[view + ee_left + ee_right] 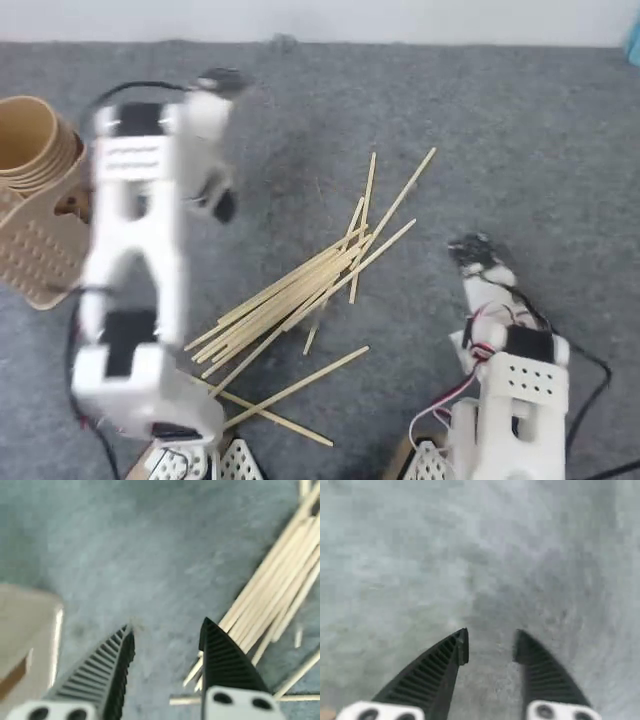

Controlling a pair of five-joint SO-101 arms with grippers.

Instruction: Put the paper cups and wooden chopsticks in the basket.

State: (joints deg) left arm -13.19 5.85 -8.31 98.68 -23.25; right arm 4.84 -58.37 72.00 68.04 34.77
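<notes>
**Work surface.** The desk (520, 130) is covered with a grey, felt-like material.

**Basket and cups.** A beige perforated plastic basket (35, 255) stands at the left edge of the desk. A stack of nested tan paper cups (35, 140) projects from its far end, with the rims tilted toward the left edge. A corner of the basket also appears in the left wrist view.

**Chopsticks.**
- The pale wooden chopsticks (300, 285) lie on the desk surface, outside the basket.
- The main bundle runs diagonally across the middle of the desk, from the near-left side toward the far-right side. Its far ends fan apart.
- Two loose sticks lie crossed nearer the near edge, between the bases of the two arms.

**Left arm.**
- The white left arm (135, 250) extends from the near edge toward the far edge, between the basket and the bundle.
- The left gripper (167, 635) is spread apart and holds nothing.
- It is positioned above bare grey surface, with the near-left ends of the bundle just beside one finger.

**Right arm.**
- The white right arm (510, 390) is at the near-right corner of the desk.
- The right gripper (490, 645) is spread apart and holds nothing.
- It is positioned above bare grey surface, well apart from the chopsticks.
</notes>
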